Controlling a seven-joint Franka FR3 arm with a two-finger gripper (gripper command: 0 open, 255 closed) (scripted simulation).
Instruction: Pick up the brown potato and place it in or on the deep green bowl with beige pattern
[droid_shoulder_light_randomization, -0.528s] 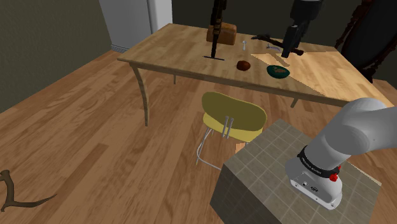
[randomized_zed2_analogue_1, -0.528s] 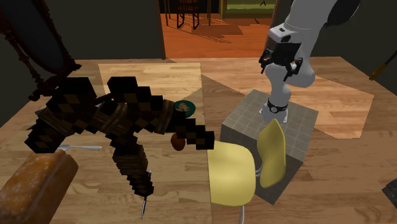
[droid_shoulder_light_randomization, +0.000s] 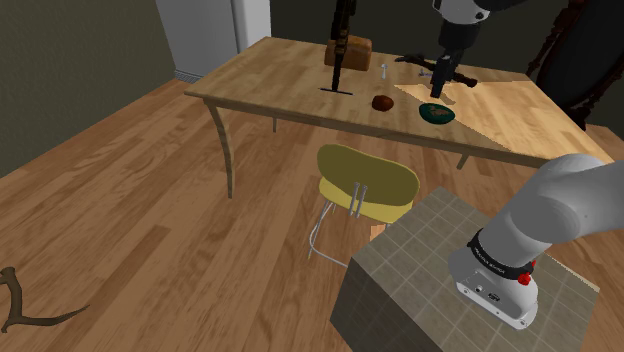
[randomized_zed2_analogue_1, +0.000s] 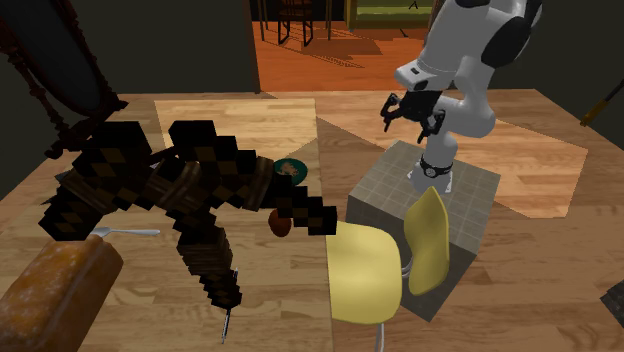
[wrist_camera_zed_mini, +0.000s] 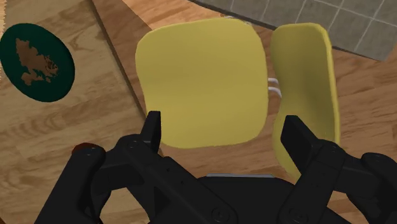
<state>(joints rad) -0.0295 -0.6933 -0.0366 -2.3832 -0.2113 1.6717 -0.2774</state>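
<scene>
A white robot arm (droid_shoulder_light_randomization: 560, 205) with dark joints rises from its base (droid_shoulder_light_randomization: 497, 278) at the shoulder view's lower right, runs off that view's right edge and shows again at the top edge. There its dark wrist (droid_shoulder_light_randomization: 455, 40) points downward and ends in a black two-finger gripper (droid_shoulder_light_randomization: 441, 82). In the second exterior view the arm's upper links fold over at a bend, the gripper (randomized_zed2_analogue_1: 412, 108) hangs beneath them facing down, and in the wrist view the two black fingers (wrist_camera_zed_mini: 153, 130) stand spread wide apart, clasping nothing.
</scene>
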